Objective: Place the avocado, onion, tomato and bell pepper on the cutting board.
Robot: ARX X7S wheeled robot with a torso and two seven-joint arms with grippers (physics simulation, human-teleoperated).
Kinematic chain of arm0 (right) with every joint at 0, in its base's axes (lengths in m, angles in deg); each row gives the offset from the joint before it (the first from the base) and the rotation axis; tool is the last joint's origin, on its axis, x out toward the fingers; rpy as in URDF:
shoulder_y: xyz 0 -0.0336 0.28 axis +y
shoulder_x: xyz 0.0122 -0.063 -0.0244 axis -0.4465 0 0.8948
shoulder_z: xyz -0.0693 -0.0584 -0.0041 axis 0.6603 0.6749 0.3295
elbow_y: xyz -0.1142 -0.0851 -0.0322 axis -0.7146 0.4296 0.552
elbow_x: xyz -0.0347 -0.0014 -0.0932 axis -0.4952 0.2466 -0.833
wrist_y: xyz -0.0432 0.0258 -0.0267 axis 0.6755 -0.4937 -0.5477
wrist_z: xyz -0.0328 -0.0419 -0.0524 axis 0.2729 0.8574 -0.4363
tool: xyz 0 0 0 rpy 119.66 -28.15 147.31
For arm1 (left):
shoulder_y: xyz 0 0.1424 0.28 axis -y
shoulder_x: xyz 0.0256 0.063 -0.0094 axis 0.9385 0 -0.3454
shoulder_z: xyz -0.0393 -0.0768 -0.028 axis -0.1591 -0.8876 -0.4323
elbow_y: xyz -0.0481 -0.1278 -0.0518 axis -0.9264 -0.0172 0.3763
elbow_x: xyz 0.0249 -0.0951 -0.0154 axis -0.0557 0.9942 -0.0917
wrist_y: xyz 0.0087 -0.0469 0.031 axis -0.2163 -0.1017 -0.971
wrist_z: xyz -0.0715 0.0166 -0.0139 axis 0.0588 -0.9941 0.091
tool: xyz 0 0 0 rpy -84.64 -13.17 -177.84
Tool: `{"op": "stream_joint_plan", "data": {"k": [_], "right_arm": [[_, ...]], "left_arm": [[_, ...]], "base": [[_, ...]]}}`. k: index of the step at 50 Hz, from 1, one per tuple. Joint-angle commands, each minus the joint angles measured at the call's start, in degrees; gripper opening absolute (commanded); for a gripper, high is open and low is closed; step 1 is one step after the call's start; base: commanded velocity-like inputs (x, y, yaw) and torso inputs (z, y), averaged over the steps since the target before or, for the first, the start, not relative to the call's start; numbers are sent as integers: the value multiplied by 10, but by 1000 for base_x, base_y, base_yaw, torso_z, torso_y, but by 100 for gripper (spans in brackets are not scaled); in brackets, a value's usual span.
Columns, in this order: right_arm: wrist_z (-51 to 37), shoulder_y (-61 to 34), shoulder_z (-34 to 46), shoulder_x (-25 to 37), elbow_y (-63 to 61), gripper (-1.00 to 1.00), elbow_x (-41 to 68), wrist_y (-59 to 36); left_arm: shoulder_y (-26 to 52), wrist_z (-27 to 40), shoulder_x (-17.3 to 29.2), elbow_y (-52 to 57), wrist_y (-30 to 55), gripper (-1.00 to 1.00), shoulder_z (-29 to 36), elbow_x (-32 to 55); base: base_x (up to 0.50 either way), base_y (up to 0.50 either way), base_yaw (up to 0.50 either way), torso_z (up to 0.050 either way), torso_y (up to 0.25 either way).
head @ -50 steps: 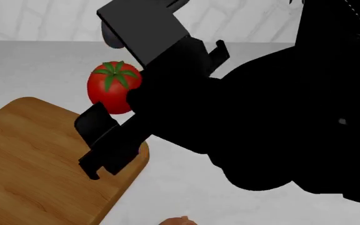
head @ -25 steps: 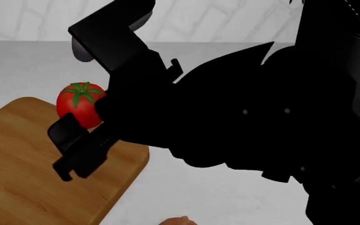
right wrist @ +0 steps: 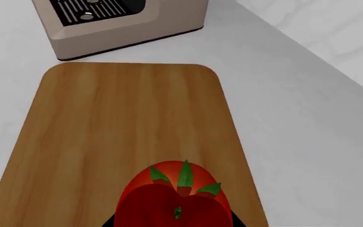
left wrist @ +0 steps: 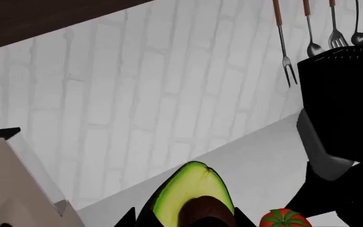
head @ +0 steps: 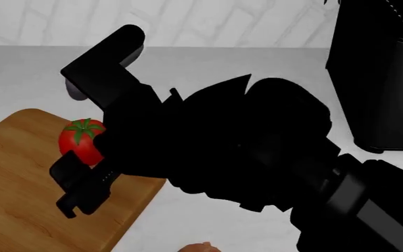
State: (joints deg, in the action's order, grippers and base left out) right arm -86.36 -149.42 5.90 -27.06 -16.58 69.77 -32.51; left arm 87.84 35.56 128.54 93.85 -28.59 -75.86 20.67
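Observation:
My right gripper (head: 81, 142) is shut on the tomato (head: 80, 139), a glossy red ball with a green calyx, and holds it just over the far right corner of the wooden cutting board (head: 19, 184). In the right wrist view the tomato (right wrist: 175, 196) fills the space between the jaws, above the near end of the board (right wrist: 125, 118). My left gripper (left wrist: 188, 221) is shut on the halved avocado (left wrist: 191, 196), with its yellow-green flesh and brown pit showing, held up facing the brick wall. The tomato (left wrist: 284, 219) shows beside it. The bell pepper and onion cannot be told.
A tall black appliance (head: 380, 79) stands at the back right of the white counter. A beige appliance (right wrist: 118, 23) sits beyond the board's far end. Utensils (left wrist: 311, 33) hang on the wall. A pale brown bit (head: 201, 247) shows at the view's bottom edge.
My right gripper has carried the tomato left and down, from over the counter behind the board to over the board's corner. The arm now hides less of the counter.

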Motion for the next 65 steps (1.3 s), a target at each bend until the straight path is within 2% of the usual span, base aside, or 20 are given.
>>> {"op": "stream_joint_plan", "data": {"k": [1,24,25,37,45,52,57,65], "right_arm": [[47,21,2,-22,31,-100,-53,36],[32,36,0,-15,32,-100,-45,38],[31,35,0,-15,32,100,-47,39],[21,20,-7,-8,10,100,-41,36],[-44,-14,-59,21,-65,100,19,8],[-143,-4,-116,86,-168,100,102,-10],[-248,1,-155,139,-263,100,190,-19],[-402,-49,-198,210,-364,100,345,-12]], "left_arm": [[-9,-11,-6,0,-5,-100,-20,-9],[-14,-13,3,1,-9,-100,-26,-8],[-13,-12,3,1,-9,-100,-26,-7],[-14,-15,-1,-1,-8,-100,-22,-14],[-17,-18,-3,-1,-9,-100,-20,-18],[-10,-23,-16,-8,-2,-100,-8,-31],[-17,-47,-35,-44,1,-100,7,-63],[7,-90,-81,-109,23,-100,55,-138]], "base": [[0,0,0,0,0],[0,0,0,0,0],[0,0,0,0,0],[0,0,0,0,0],[0,0,0,0,1],[0,0,0,0,0],[0,0,0,0,0],[0,0,0,1,0]]}}
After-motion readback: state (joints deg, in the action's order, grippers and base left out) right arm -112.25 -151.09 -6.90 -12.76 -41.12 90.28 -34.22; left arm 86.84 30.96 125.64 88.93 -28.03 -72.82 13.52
